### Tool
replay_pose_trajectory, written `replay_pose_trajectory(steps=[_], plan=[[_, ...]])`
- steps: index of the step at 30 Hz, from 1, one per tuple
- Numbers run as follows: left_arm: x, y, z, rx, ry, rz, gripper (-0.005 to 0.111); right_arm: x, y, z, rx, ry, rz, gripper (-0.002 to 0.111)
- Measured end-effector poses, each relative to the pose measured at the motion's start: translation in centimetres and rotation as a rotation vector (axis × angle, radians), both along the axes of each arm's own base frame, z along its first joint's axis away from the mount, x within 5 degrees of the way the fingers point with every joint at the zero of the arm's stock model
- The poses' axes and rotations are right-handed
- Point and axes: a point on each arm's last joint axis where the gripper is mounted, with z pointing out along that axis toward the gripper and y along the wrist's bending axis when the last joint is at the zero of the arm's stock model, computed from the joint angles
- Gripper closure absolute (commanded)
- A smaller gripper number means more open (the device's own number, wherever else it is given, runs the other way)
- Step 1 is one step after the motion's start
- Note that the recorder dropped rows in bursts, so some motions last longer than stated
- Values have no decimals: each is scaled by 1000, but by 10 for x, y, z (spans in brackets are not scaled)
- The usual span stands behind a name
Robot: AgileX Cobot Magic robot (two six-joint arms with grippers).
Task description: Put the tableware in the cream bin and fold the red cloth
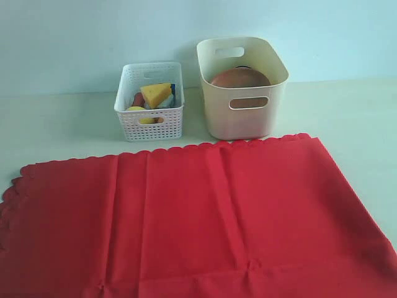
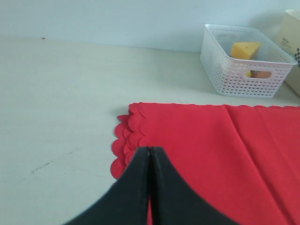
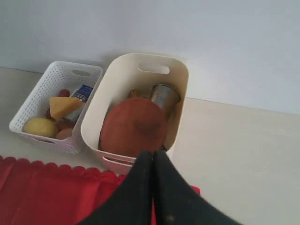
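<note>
The red cloth (image 1: 198, 223) lies spread across the bench's front, its far edge at the foot of the bin (image 1: 242, 118), which holds the plate (image 1: 240, 78) and cup (image 3: 165, 96) beside a basket (image 1: 149, 118). The left gripper (image 2: 149, 150), over the cloth's corner, and the right gripper (image 3: 152, 153) are both clenched.

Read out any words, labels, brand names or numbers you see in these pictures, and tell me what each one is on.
No text can be read anywhere.
Blue-and-white packet in the white basket: print too blurred to read.
Dark marks on the cream bin: cut off at the picture's edge, unreadable.
Red cloth: no lettering shows.
</note>
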Motion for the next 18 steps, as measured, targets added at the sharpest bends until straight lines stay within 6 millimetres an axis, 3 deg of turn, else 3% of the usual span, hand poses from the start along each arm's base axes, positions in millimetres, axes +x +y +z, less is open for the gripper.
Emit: replay_pose_trajectory(steps=[7, 13, 18], plan=[[0, 0, 0, 0, 0, 0, 106, -97, -12, -4, -30, -109, -43, 108], [0, 0, 0, 0, 0, 0, 106, -178, -20, -25, -2, -243, -93, 108], [0, 0, 0, 0, 0, 0, 106, -234, -24, -48, 22, -350, -108, 108]])
